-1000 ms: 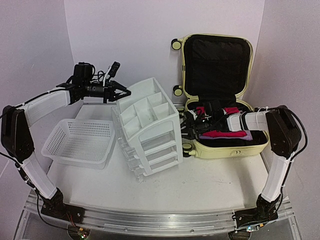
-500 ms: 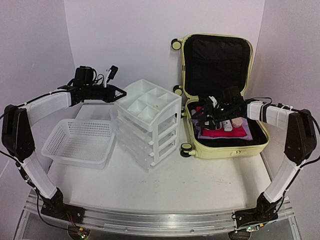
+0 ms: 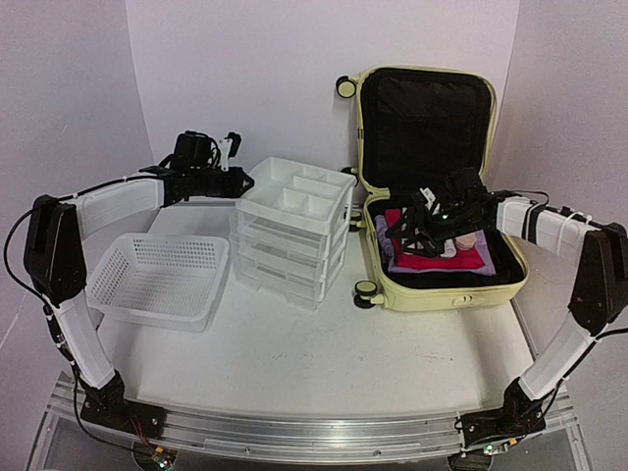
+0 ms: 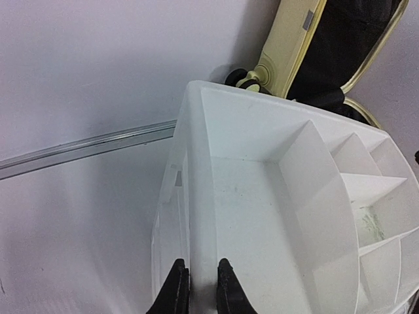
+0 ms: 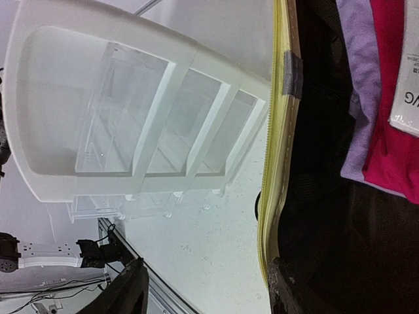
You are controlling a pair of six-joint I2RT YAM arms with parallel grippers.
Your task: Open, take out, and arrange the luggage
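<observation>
Luggage is lying open at the table's right rear, with its lid standing upright and its packed shell facing up. The white drawer unit is sitting just to its left. The right gripper, the nearer one, is hovering over the shell with its jaws spread wide and empty, and the red cloth is lying just beneath it. The left gripper is pinching the drawer unit's rim.
</observation>
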